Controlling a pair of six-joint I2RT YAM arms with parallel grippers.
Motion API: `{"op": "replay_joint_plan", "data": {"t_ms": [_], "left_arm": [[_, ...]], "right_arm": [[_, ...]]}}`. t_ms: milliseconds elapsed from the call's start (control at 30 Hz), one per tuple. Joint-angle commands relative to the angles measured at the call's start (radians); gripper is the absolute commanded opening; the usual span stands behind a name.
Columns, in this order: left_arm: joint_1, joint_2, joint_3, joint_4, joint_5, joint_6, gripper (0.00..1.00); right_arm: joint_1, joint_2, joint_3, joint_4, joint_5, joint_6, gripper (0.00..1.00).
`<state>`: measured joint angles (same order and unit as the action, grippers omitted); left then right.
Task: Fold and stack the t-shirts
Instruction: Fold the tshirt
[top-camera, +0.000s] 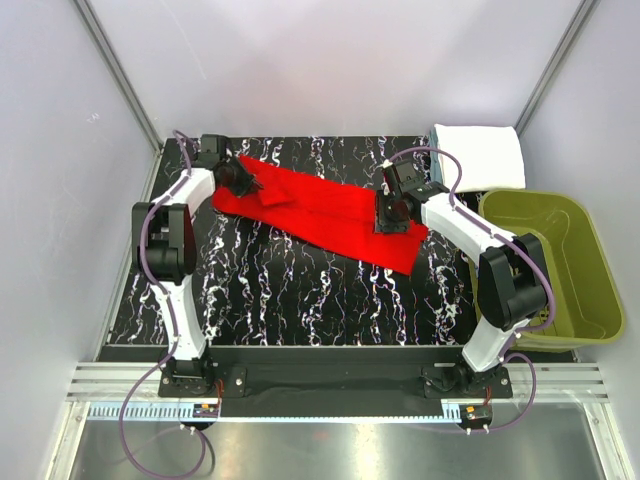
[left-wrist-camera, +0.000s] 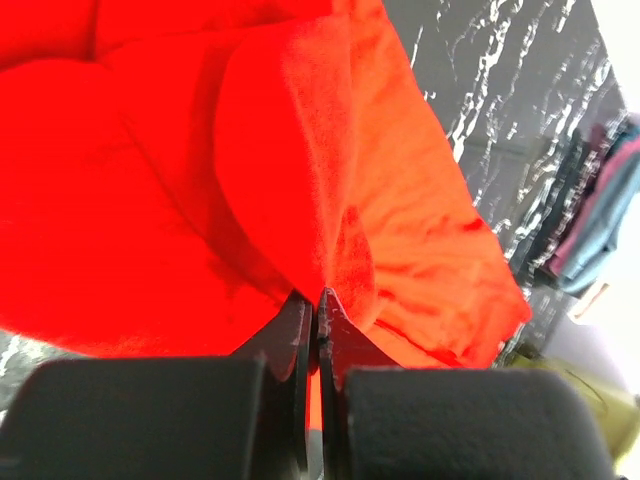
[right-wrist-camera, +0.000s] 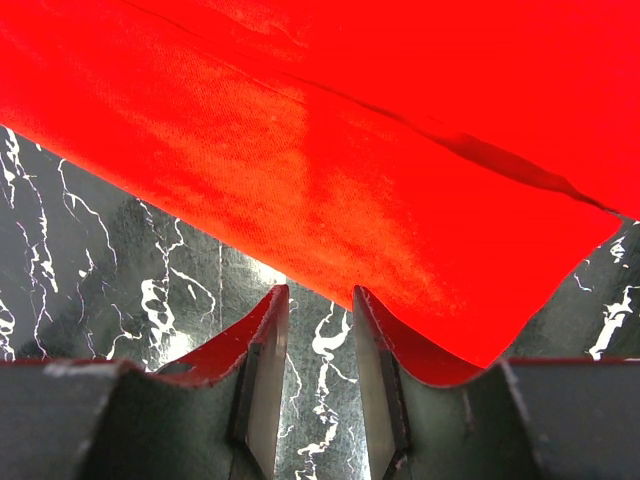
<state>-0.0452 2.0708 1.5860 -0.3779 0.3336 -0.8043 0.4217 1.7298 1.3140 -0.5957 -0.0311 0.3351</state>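
Note:
A bright red t-shirt (top-camera: 330, 210) lies folded into a long strip across the black marbled table, slanting from back left to front right. My left gripper (top-camera: 250, 183) is shut on a pinched fold of the red t-shirt (left-wrist-camera: 300, 180) at its left end and lifts a small hump of cloth. My right gripper (top-camera: 390, 222) is open just above the table at the shirt's right end; the red hem (right-wrist-camera: 330, 170) lies just beyond its fingertips (right-wrist-camera: 272, 300), with nothing between the jaws. A folded white t-shirt (top-camera: 480, 155) lies at the back right corner.
An olive-green plastic basket (top-camera: 550, 265) stands off the table's right edge, beside the right arm. Grey walls enclose the table at the back and both sides. The marbled tabletop (top-camera: 300, 290) is bare in front of the red shirt.

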Motion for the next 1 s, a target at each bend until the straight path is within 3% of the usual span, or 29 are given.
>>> {"op": "replay_joint_plan", "data": {"t_ms": [0,100,200,333,433,533,633,667,733,833,900,967], "left_arm": [[-0.018,-0.047,0.034,-0.091,-0.1,0.054,0.04],[-0.013,-0.057,0.002,-0.096,-0.12,0.06,0.07],[-0.013,-0.063,0.023,-0.144,-0.165,0.085,0.41],[-0.015,-0.083,0.115,-0.214,-0.251,0.181,0.53],[-0.024,-0.092,0.14,-0.198,-0.234,0.214,0.54],[-0.039,-0.069,0.117,-0.095,-0.092,0.217,0.53],[-0.038,0.009,0.132,-0.059,0.007,0.218,0.53],[-0.035,0.049,0.138,-0.038,0.034,0.214,0.53],[-0.018,0.087,0.152,-0.006,0.131,0.2,0.51],[-0.007,0.133,0.158,0.056,0.163,0.188,0.5],[-0.007,0.173,0.192,0.045,0.142,0.189,0.51],[-0.007,0.231,0.265,-0.072,0.057,0.212,0.51]], "right_arm": [[0.009,-0.007,-0.007,0.023,-0.006,0.01,0.4],[0.011,-0.004,-0.006,0.025,-0.01,0.01,0.4],[0.012,-0.009,-0.006,0.022,-0.01,0.009,0.4],[0.012,-0.013,-0.004,0.014,0.002,0.005,0.41],[0.014,-0.01,-0.004,0.023,-0.009,0.015,0.41],[0.015,0.031,0.033,0.051,-0.015,0.03,0.4],[0.023,0.132,0.164,0.063,-0.09,0.064,0.22],[0.031,0.161,0.222,0.077,-0.12,0.096,0.09],[0.046,0.175,0.24,0.192,-0.151,0.14,0.01],[0.048,0.221,0.231,0.422,-0.288,0.258,0.0],[0.052,0.281,0.232,0.561,-0.372,0.327,0.0],[0.055,0.33,0.248,0.621,-0.42,0.378,0.0]]}}
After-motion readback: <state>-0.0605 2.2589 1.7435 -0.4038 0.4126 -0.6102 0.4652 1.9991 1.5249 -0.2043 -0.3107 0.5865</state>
